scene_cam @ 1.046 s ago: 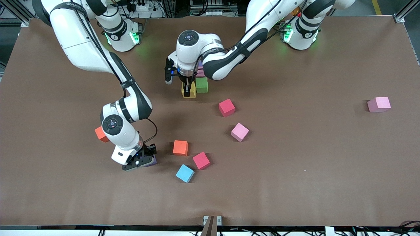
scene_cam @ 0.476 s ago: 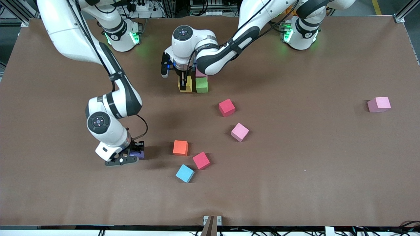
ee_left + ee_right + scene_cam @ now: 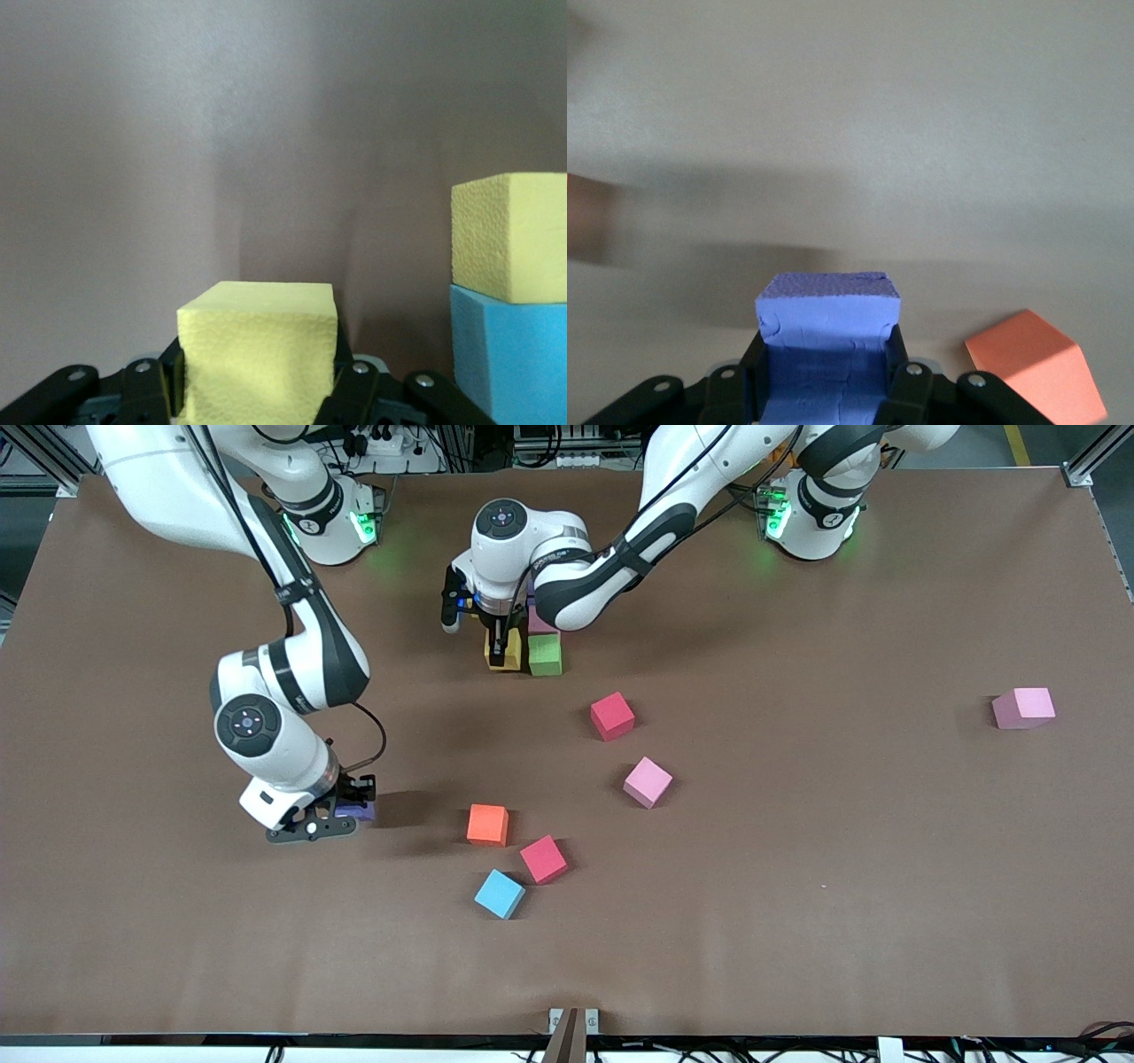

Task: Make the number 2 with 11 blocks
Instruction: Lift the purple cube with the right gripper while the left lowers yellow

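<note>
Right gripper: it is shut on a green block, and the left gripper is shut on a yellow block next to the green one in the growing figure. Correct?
Not quite. The right gripper is shut on a purple block, not a green one, as the right wrist view shows. The rest holds: the left gripper is shut on a yellow block beside the green block.

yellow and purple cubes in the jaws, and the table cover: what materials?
Yellow cube: likely foam, matte, pitted grainy surface. Purple cube: likely the same foam, matte; its face creases where the jaws squeeze it. Table cover: flat brown sheet, dull, maybe paper or felt; unclear.
</note>
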Available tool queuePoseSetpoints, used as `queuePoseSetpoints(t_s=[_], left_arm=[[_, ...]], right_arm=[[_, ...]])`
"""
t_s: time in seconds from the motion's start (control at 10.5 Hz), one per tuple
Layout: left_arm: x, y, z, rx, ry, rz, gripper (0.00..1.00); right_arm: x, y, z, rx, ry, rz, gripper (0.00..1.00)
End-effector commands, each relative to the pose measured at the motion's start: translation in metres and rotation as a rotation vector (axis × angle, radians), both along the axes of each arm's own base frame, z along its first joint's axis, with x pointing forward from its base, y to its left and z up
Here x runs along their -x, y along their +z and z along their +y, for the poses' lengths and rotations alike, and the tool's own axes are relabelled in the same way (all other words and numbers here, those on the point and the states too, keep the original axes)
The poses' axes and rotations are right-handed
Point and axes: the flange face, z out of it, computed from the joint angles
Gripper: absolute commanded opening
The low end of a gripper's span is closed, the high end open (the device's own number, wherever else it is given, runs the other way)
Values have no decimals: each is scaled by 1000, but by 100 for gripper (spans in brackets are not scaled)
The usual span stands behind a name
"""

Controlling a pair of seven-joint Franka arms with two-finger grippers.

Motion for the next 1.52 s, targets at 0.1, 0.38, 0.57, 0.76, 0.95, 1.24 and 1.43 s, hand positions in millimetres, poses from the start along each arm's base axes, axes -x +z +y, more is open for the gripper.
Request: queuePoseSetpoints(t_s=[0.1,0.38,0.57,0.76,0.95,1.24,1.43], left_arm=[[1,-6,6,-7,-18,-26,0],[-6,-10,10,-13,-22,-49,0],[-9,-11,11,-9,-18,-53,0],[-11,-12,11,-4,-16,-54,0],[-10,-12,10,-3,-18,-54,0],[-5,-15,8,9,-25,-53,0],[-2,-16,6,7,-21,-61,0]], right_arm=[[20,10,-2,-1,-213,9,0],[38,5,-4,6,-361,17,0],[55,1,3,19,-508,19,0],[61,-2,16,25,-729,-1,0],[64,-7,26,15,-976,-23,0],[71,-14,31,-33,-1182,53,0],[79,-17,37,-26,-1309,54,0]])
